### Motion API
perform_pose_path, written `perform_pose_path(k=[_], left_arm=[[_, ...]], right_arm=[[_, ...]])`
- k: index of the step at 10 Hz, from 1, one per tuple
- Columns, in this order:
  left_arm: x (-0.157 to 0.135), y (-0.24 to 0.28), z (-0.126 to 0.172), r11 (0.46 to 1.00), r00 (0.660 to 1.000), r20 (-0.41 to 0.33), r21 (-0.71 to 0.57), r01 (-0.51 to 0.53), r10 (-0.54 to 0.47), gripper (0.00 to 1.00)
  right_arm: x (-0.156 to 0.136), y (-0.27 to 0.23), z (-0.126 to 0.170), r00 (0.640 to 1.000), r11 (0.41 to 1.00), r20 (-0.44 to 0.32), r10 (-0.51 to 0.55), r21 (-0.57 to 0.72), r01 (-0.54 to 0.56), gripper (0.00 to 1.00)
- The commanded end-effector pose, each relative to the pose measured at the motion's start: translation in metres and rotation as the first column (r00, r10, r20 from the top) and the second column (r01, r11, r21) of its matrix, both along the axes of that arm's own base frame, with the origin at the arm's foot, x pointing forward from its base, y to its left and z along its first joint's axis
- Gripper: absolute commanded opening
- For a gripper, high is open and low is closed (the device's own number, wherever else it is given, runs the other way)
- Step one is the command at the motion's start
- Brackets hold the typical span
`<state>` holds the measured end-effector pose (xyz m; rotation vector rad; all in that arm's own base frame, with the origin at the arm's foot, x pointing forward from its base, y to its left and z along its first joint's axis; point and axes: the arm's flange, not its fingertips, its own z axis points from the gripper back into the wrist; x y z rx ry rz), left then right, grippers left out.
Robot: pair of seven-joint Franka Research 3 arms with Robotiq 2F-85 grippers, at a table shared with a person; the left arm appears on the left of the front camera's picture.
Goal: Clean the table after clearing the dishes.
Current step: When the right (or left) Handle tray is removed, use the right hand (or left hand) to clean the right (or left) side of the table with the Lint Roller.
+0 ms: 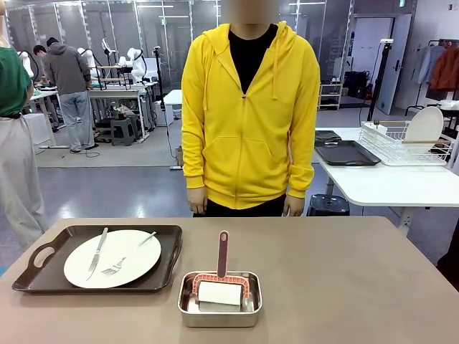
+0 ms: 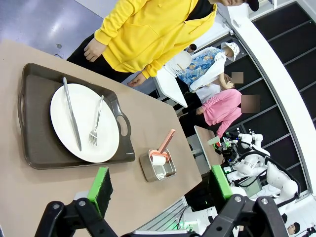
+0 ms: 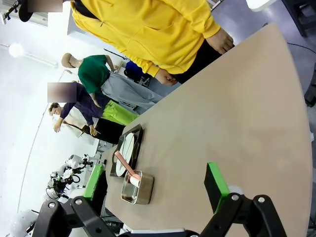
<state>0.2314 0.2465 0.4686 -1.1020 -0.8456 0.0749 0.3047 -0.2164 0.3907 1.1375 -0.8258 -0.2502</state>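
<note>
Both pairs of jaws stood wide apart with nothing between them. In the left wrist view we saw the left jaws' green pads [image 2: 101, 185] hanging above the desk [image 1: 344, 287], and in the right wrist view the right jaws' green pads [image 3: 216, 185] did likewise over its bare brown top. Nearest the desk's near edge, about midway along it, sat a small square steel pan [image 1: 219, 317] holding a white roller [image 1: 219, 292], its reddish handle [image 1: 223, 254] leaning up over the pan's far rim. Just beside the pan, toward the desk's left edge, lay a dark brown tray [image 1: 43, 276] carrying a round white plate [image 1: 136, 269]. A knife [image 1: 97, 252] and a fork [image 1: 128, 255] rested on the plate, apart from each other. At the desk's far edge a person in a yellow hoodie [image 1: 247, 115] stood with both hands hanging down. Beyond, on a smaller white table [image 1: 387, 186], we made out another dark tray [image 1: 346, 153] next to a wire rack [image 1: 401, 147] holding a white plate [image 1: 424, 125] on edge.
</note>
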Motion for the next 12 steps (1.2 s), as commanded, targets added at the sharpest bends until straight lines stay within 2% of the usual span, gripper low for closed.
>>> perform_pose_path(k=[1, 12], left_arm=[[-0.0020, 0.0015, 0.0024, 1.000, 1.000, 0.008, -0.002, 0.001, -0.001, 1.00], [-0.0020, 0.0015, 0.0024, 1.000, 1.000, 0.008, -0.002, 0.001, -0.001, 1.00]], right_arm=[[-0.0019, 0.0004, 0.0017, 1.000, 1.000, -0.002, 0.010, -0.003, -0.010, 1.00], [-0.0019, 0.0004, 0.0017, 1.000, 1.000, -0.002, 0.010, -0.003, -0.010, 1.00]])
